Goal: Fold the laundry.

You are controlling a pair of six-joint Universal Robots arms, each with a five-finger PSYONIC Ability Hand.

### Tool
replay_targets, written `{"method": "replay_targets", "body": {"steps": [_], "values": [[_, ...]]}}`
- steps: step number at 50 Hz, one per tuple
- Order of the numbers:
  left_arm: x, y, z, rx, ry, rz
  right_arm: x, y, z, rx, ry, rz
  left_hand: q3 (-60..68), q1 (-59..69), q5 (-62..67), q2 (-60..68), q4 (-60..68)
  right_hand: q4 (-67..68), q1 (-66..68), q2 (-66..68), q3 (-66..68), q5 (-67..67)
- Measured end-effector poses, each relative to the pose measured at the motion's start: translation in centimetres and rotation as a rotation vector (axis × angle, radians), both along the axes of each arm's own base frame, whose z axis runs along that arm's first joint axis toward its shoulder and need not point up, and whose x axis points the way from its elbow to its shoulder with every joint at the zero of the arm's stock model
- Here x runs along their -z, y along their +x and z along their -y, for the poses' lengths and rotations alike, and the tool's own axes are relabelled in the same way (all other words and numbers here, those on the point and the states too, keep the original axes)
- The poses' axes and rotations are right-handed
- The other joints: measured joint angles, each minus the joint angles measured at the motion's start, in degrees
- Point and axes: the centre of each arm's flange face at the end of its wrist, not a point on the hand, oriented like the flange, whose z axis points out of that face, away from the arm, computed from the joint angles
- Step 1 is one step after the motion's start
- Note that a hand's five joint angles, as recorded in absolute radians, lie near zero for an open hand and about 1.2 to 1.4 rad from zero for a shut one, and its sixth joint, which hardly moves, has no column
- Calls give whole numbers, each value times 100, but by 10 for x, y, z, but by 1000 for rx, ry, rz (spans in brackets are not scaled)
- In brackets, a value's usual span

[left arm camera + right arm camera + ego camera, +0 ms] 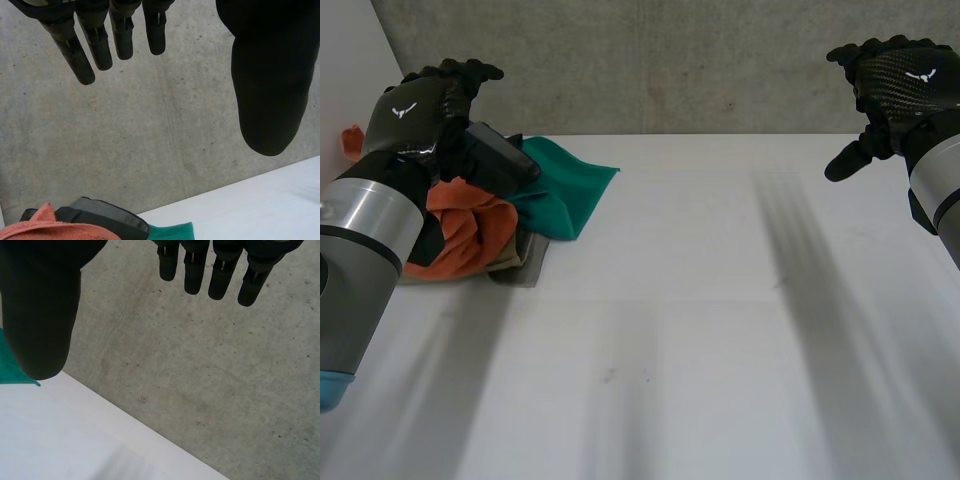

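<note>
Orange cloth [460, 240], a teal cloth [565, 185] and a dark grey item [505, 160] lie heaped at the far left of the white surface [700, 330], by the raised left hand [420, 110]. Both hands hang open and empty, the right hand [895, 75] well apart. Best to lift one piece only, onto bare surface.

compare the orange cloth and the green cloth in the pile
The orange cloth is crumpled into a bunch; the green cloth lies flatter, a corner spread out. The orange cloth sits by the left arm; the green cloth reaches toward the table's middle. Both are unfolded and heaped together.
</note>
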Motion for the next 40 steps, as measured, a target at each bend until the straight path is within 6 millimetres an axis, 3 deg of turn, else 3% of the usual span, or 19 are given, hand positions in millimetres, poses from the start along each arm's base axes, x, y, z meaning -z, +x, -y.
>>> {"method": "replay_targets", "body": {"steps": [19, 23, 30, 35, 37, 38, 39, 40], "values": [[-13, 6, 3, -31, -68, 63, 2, 8, -3, -72, 7, -5, -340, -309, -283, -379, -423, -391, -77, -318, -359, -296], [-5, 17, 28, -109, -101, 221, 4, 10, -4, -98, 11, -10, -340, -309, -283, -379, -423, -391, -77, -318, -359, -296], [53, 48, 106, -266, -100, 603, 10, 12, -3, -113, 26, -21, -340, -309, -283, -379, -423, -391, -78, -318, -359, -297], [98, 67, 146, -319, -69, 763, 13, 13, -2, -114, 36, -27, -276, -237, -228, -313, -341, -391, -78, -318, -359, -297], [109, 72, 154, -327, -59, 787, 14, 13, -2, -114, 39, -28, -13, 99, 32, 15, -60, -391, -77, -318, -359, -297], [116, 75, 160, -333, -51, 799, 16, 13, -1, -113, 44, -30, 1881, 2316, 1835, 2007, 1869, -391, -77, -318, -359, -297], [119, 76, 163, -335, -49, 801, 17, 13, 0, -113, 47, -31, 2770, 3132, 2545, 2779, 2637, -391, -77, -318, -359, -296], [120, 77, 165, -337, -49, 800, 18, 13, 0, -113, 49, -32, 2770, 3132, 2545, 2779, 2637, -391, -77, -318, -359, -297]]}}
